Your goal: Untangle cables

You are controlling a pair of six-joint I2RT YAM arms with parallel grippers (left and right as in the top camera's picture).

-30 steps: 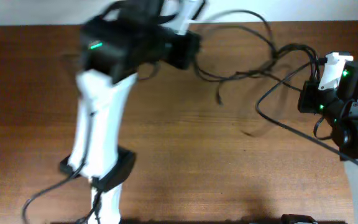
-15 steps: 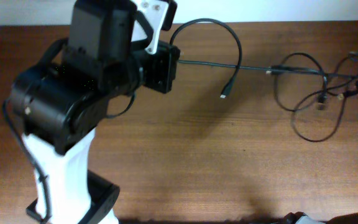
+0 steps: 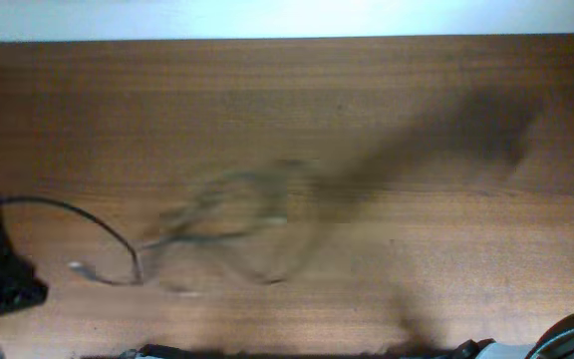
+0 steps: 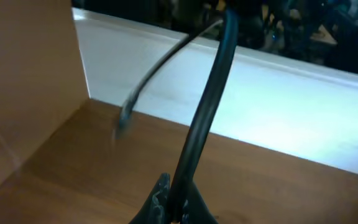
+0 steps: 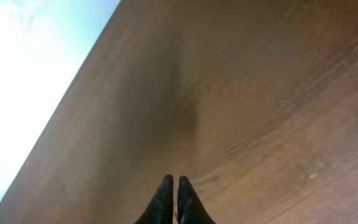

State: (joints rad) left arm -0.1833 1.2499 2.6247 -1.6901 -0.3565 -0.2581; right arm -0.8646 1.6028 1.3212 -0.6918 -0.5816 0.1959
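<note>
Left gripper (image 4: 178, 190) pinched thin black bendy cord (image 4: 205, 112) above its tips | right gripper (image 5: 172, 182) pressed together, empty | cord seemed light, floppy; hold near its end

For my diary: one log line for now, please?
left end effector: shut on cable | right end effector: shut, empty

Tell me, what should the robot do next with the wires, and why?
Probably open the right pincer and bring it toward the blurred loose cables: it is shut on nothing, while the left pincer pinches one cable.
</note>
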